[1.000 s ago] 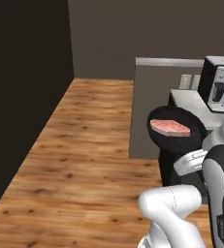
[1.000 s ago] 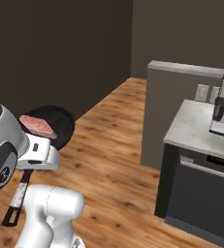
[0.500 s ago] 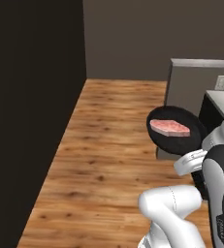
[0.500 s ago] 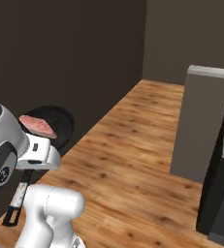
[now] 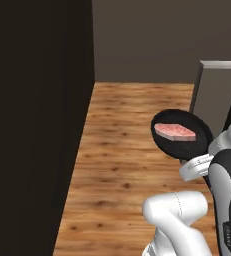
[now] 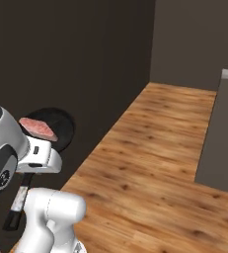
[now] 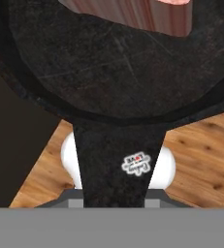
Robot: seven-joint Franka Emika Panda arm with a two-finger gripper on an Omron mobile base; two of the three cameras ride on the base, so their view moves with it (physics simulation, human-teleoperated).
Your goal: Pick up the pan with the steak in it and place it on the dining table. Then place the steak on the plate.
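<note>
Carrying round shallow black frying pan (image 5: pixel 183 134) above wood-plank floor (image 5: pixel 127 165), end effector clenched on its handle (image 7: pixel 117 160), flat pink-red raw steak (image 5: pixel 174 131) lying inside, level.

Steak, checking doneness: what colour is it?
Pink-red with a paler edge, looking raw; the steak shows best in the left base view.
</note>
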